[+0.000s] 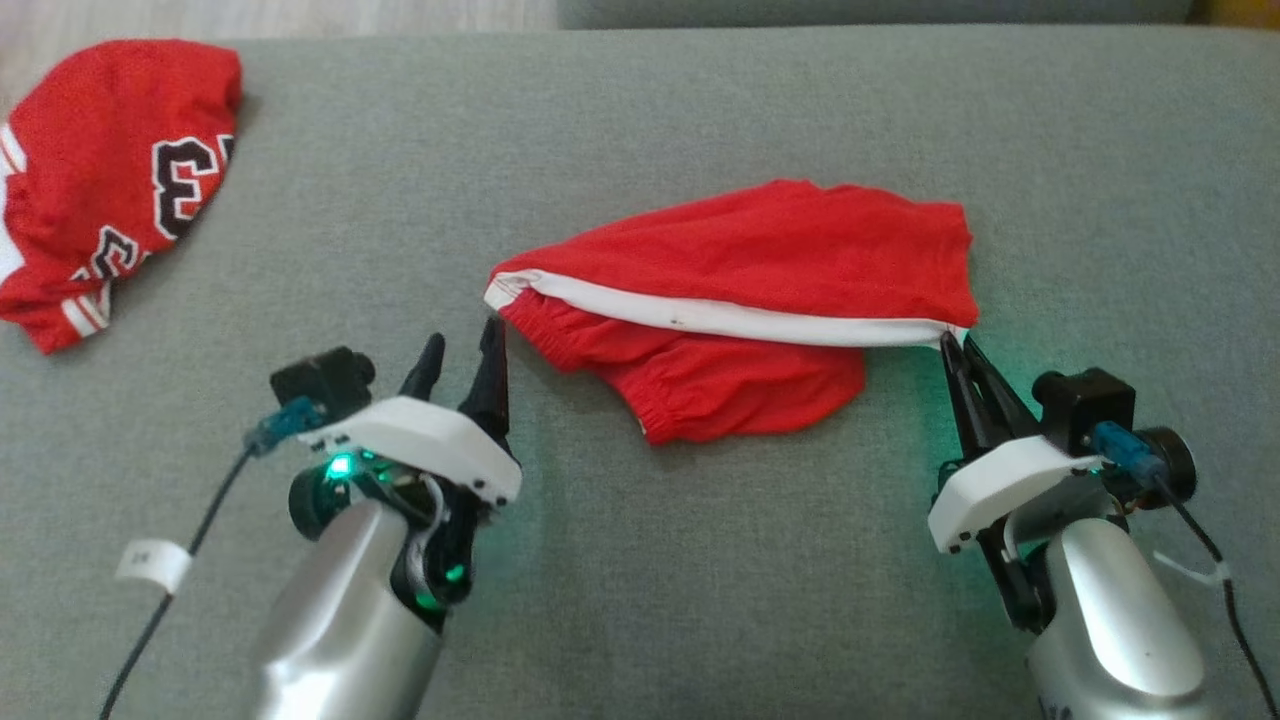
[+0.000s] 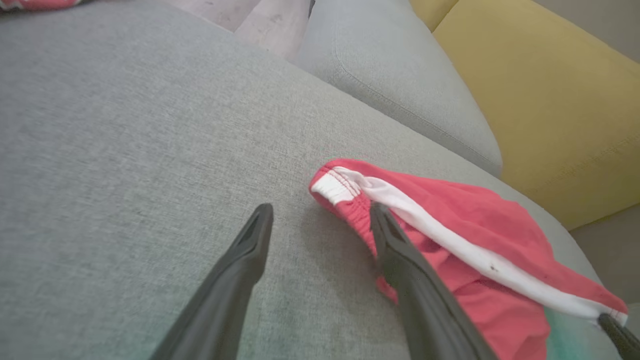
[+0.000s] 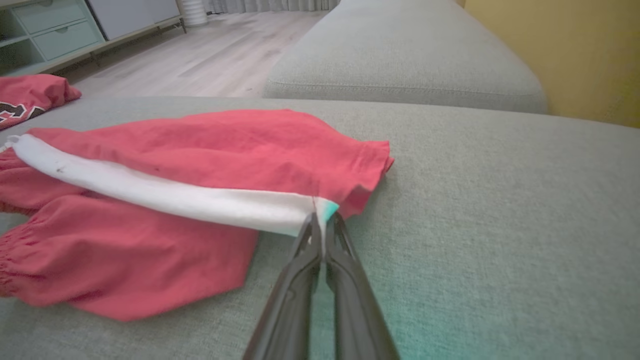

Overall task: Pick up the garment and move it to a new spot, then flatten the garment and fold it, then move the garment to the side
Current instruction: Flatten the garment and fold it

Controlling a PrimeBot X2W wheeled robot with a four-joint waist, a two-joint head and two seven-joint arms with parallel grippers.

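Found mid-surface on the grey sofa cushion [image 1: 700, 560]: red garment [image 1: 760, 250] with white stripe [image 1: 720, 318], rumpled, lying low on the fabric. Clenched at the right gripper [image 1: 958, 342] on the stripe's right-hand end, fingers pressed together on the cloth. Released at the left gripper [image 1: 462, 335], fingers spread wide just beside the elastic waistband [image 2: 350, 212] end, with a red jersey [image 1: 110, 180] well apart at far left.

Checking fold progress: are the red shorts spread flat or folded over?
Folded over: on the red shorts, the white stripe edges a top layer lying across a lower red layer.
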